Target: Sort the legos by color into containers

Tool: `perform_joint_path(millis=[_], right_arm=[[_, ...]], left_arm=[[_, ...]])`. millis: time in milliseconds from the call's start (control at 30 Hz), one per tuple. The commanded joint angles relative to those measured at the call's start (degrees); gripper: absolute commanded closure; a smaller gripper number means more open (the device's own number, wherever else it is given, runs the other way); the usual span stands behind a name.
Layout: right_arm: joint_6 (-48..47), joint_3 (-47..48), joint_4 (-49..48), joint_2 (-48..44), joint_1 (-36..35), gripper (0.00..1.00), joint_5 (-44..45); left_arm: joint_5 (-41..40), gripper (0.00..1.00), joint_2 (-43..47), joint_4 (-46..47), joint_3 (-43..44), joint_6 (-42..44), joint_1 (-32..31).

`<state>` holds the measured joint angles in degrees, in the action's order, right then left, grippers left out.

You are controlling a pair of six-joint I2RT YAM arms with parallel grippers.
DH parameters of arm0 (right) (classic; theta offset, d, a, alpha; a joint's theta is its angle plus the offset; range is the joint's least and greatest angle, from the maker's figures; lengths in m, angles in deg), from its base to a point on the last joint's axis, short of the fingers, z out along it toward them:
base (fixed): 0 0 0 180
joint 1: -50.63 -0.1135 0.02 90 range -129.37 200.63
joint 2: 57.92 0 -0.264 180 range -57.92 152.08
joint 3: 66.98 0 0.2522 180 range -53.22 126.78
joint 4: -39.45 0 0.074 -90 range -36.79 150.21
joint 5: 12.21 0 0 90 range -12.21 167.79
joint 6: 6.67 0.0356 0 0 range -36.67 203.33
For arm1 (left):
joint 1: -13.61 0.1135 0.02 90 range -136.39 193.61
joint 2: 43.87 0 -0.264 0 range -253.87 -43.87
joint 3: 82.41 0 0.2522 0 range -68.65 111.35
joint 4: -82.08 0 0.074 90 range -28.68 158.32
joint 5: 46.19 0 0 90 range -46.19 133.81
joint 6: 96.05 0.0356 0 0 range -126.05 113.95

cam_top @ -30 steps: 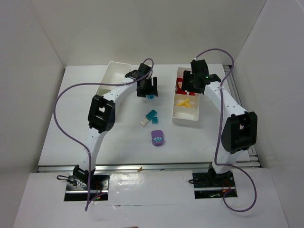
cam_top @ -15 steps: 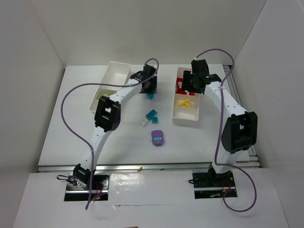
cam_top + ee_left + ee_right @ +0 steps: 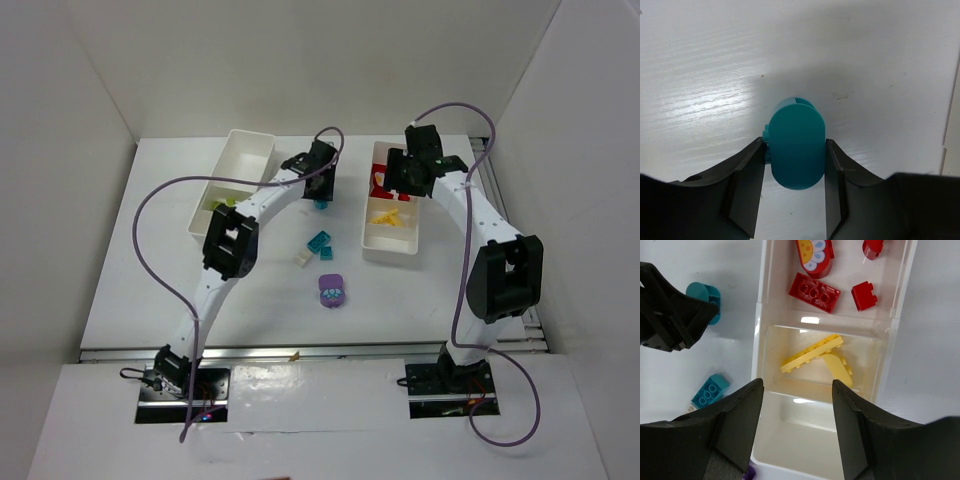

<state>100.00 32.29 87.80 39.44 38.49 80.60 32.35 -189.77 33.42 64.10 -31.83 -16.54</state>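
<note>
The left claw (image 3: 794,147) pinches a rounded teal lego (image 3: 796,127) on the table (image 3: 875,55), left of the right tray (image 3: 390,247). The right claw (image 3: 797,386) hangs half-spread, holding nothing, above that tray's yellow legos (image 3: 812,354).

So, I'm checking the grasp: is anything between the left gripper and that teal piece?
Nothing visible. The teal piece sits on the table right inside the left gripper, one finger against each side.

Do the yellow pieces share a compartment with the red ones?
No, a divider in the tray separates the yellow pieces from the red bricks, each colour in its own compartment.
</note>
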Motion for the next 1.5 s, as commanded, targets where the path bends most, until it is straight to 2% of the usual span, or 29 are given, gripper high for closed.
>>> perform_joint_path(millis=[0, 100, 200, 333, 500, 667, 833, 967, 1000, 1067, 1100, 1133, 1167, 1200, 1233, 1333, 1367, 1467], right_arm=[[0.1, 1.7, -1.4, -1.5, 0.8, 0.35, 0.0], [0.1, 1.1, -2.0, -2.0, 0.8, 0.35, 0.0], [0.1, 1.1, -2.0, -2.0, 0.8, 0.35, 0.0], [0.1, 1.1, -2.0, -2.6, 0.8, 0.35, 0.0], [0.6, 0.4, -2.0, -3.1, 1.3, 0.35, -1.1], [1.2, 0.4, -2.5, -3.1, 1.3, 0.35, -1.1], [1.2, 0.4, -2.0, -3.1, 1.3, 0.35, -1.1], [1.2, 0.4, -2.0, -3.1, 1.3, 0.35, -1.1], [1.2, 1.0, -2.0, -3.1, 1.3, 0.35, -1.1], [1.2, 1.0, -2.0, -3.1, 1.3, 0.35, -1.1], [1.2, 1.6, -1.5, -2.6, 1.3, 0.35, -1.1], [1.2, 1.6, -1.5, -2.6, 1.3, 0.35, -1.1], [1.2, 1.6, -1.5, -2.6, 1.3, 0.35, -1.1], [1.2, 1.6, -1.5, -2.6, 1.3, 0.35, -1.1], [1.2, 1.6, -1.5, -2.6, 1.3, 0.35, -1.1], [1.2, 2.4, -0.8, -2.6, 1.3, 0.35, -1.1], [1.2, 2.9, -0.8, -2.6, 0.8, 0.35, -1.1], [1.2, 3.4, -0.2, -3.2, 0.8, 0.35, -0.4]], left_arm=[[3.2, 0.79, 5.8, 0.4, -1.6, 0.9, 0.9], [8.0, 0.92, 10.9, 0.4, -3.9, -0.9, 2.7], [12.8, 1.00, 15.6, 0.4, -5.6, -1.5, 4.2], [14.3, 1.00, 21.5, 0.4, -11.0, -2.7, 6.8], [12.9, 1.00, 24.4, -1.5, -11.5, -3.3, 11.2], [8.8, 1.00, 24.4, -2.7, -11.5, -2.2, 16.3], [8.8, 1.00, 23.0, -2.7, -12.3, -2.2, 20.7], [10.0, 1.00, 19.9, -2.7, -9.6, -3.3, 23.2], [11.2, 0.97, 18.9, -2.7, -7.9, -3.3, 24.0], [15.4, 0.68, 15.8, -3.9, -4.8, -1.6, 24.8], [16.0, 0.33, 15.7, -4.6, -2.3, -0.9, 24.8], [16.6, 0.25, 15.7, -4.6, -2.2, -0.9, 24.8], [16.6, 0.13, 15.7, -4.6, -2.2, -0.3, 24.8], [16.6, 0.06, 16.5, -4.0, -2.8, 0.5, 23.9], [16.6, 0.01, 18.5, -3.3, -4.2, 1.2, 22.9], [15.2, 0.01, 22.2, -3.3, -7.5, 4.9, 19.6], [15.2, 0.06, 25.6, -3.3, -9.2, 5.8, 18.6], [15.2, 0.12, 32.1, -2.8, -17.2, 8.7, 14.0]])
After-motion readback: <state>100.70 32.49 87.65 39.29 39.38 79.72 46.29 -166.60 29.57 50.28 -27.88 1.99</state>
